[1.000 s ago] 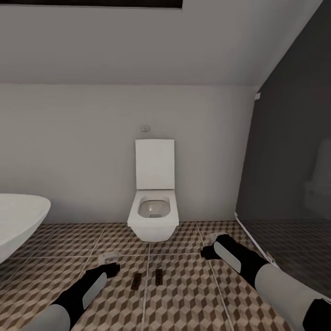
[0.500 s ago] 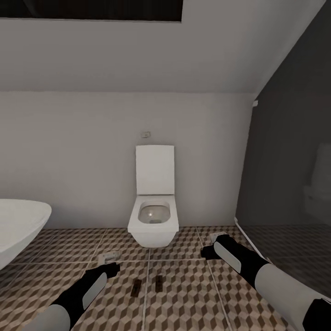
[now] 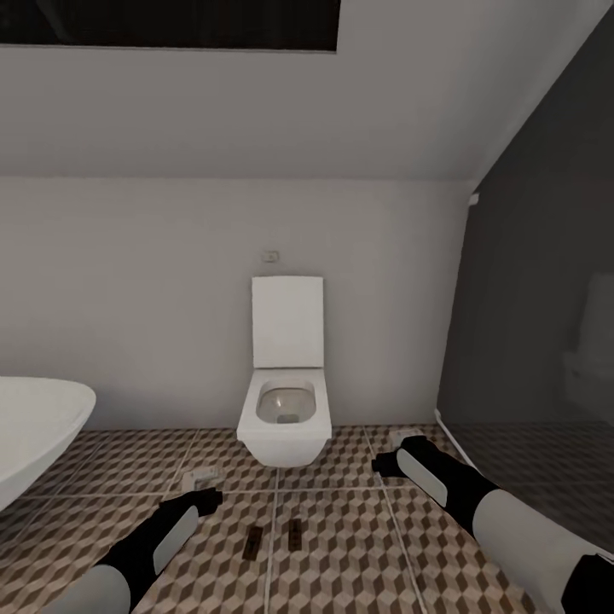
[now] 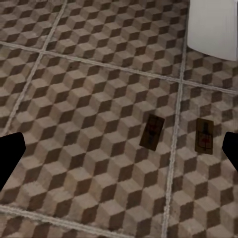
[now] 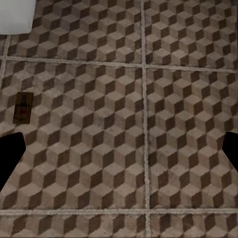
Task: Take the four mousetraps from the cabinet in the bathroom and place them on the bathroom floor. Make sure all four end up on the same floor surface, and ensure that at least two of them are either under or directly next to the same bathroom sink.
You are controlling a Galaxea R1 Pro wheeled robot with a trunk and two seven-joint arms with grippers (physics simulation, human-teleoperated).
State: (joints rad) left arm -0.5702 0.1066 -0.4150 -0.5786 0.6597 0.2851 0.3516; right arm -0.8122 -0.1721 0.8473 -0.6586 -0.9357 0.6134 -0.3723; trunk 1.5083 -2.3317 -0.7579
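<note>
Two mousetraps lie apart on bathroom floor, seemingly flat.

A home bathroom is shown, rendered in simulation. A white wall-hung toilet with its rectangular lid raised is mounted against a plain pale wall, with a small flush plate set above it. A glossy white sink with a rounded rim is seen beside it. The floor is laid with large cube-patterned tiles, and a smoked glass partition is fitted under a sloping ceiling.
</note>
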